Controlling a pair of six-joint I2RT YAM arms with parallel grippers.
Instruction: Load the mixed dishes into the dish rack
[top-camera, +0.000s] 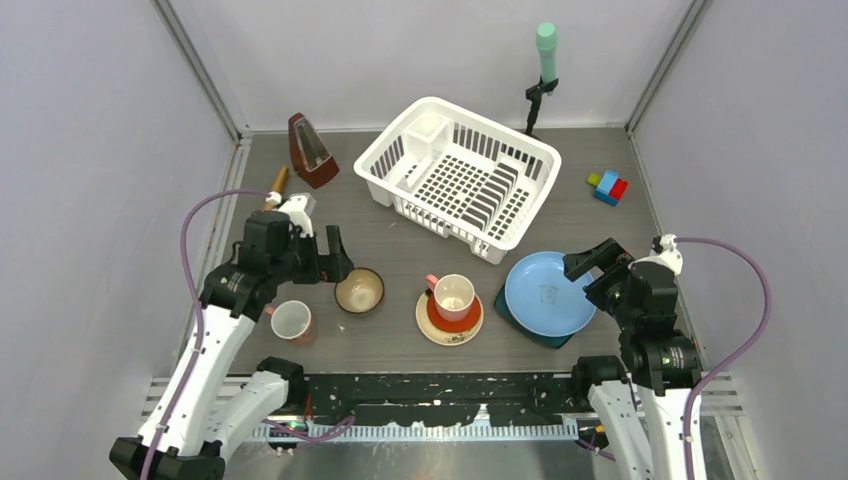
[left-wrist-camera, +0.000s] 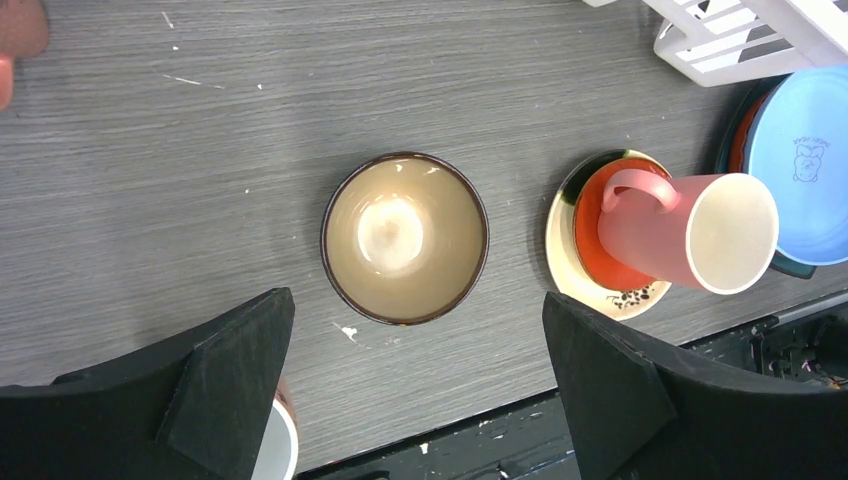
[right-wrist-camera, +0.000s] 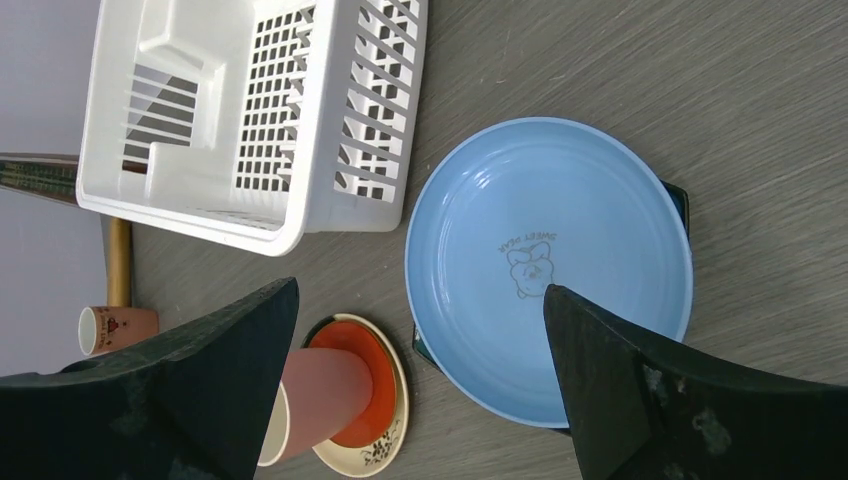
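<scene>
The white dish rack (top-camera: 455, 175) stands empty at the back centre. The brown bowl (top-camera: 359, 291) sits on the table, just under my open left gripper (top-camera: 335, 260); the left wrist view shows the bowl (left-wrist-camera: 405, 238) just ahead of that gripper (left-wrist-camera: 417, 300). One pink mug (top-camera: 453, 297) stands on a red saucer (left-wrist-camera: 600, 250) stacked on a cream saucer (top-camera: 450, 330). A second pink mug (top-camera: 293, 322) stands near the left arm. The light blue plate (top-camera: 549, 293) lies on the dark teal plate (top-camera: 520, 328). My right gripper (top-camera: 595, 265) is open above the plate's (right-wrist-camera: 548, 270) right edge.
A brown metronome (top-camera: 312, 150) and a wooden stick (top-camera: 277, 182) are at the back left. Coloured toy blocks (top-camera: 608, 186) lie at the back right. A green-topped stand (top-camera: 546, 45) is behind the rack. Grey walls enclose the table.
</scene>
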